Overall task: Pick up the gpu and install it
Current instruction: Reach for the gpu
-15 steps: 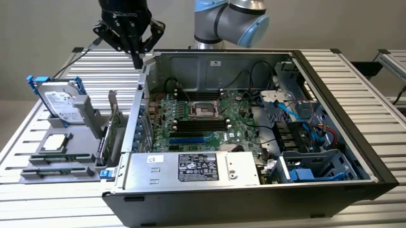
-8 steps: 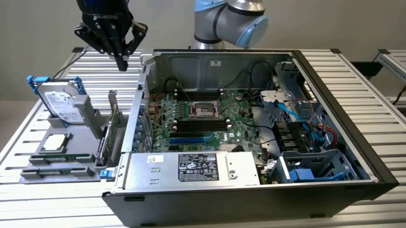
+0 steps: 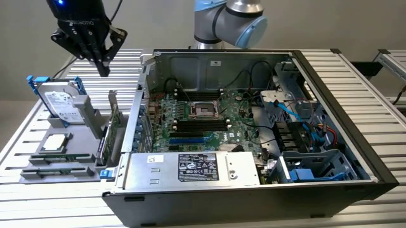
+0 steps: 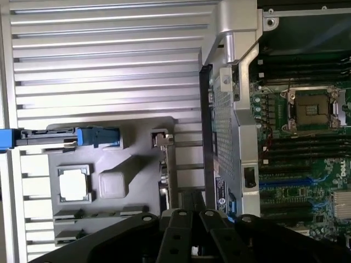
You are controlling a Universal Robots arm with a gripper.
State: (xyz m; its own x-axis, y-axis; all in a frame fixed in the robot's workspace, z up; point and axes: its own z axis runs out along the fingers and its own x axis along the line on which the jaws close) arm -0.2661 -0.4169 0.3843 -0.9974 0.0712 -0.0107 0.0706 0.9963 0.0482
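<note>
- Exterior view puts the claw (image 3: 102,70) in the upper left of the frame. Its fingers are pressed together on nothing, and it hangs in the air over the slatted table (image 3: 355,85).
- The gpu (image 3: 115,130) stands on edge in the grey holder (image 3: 38,175) at the exterior view's left. It sits between the hard drive (image 3: 60,102) and the computer case (image 3: 135,124), just beside the case's outer wall.
- From the claw, you find the gpu lower in the frame and slightly toward the exterior view's right. The two are well apart and not touching.
- Its long axis runs from mid-frame down toward the lower edge, parallel to the case wall, with the silvery bracket at the upper end.
- Wrist view shows the gpu edge-on, so I judge its thin top edge, not its face, is what meets you.
</note>
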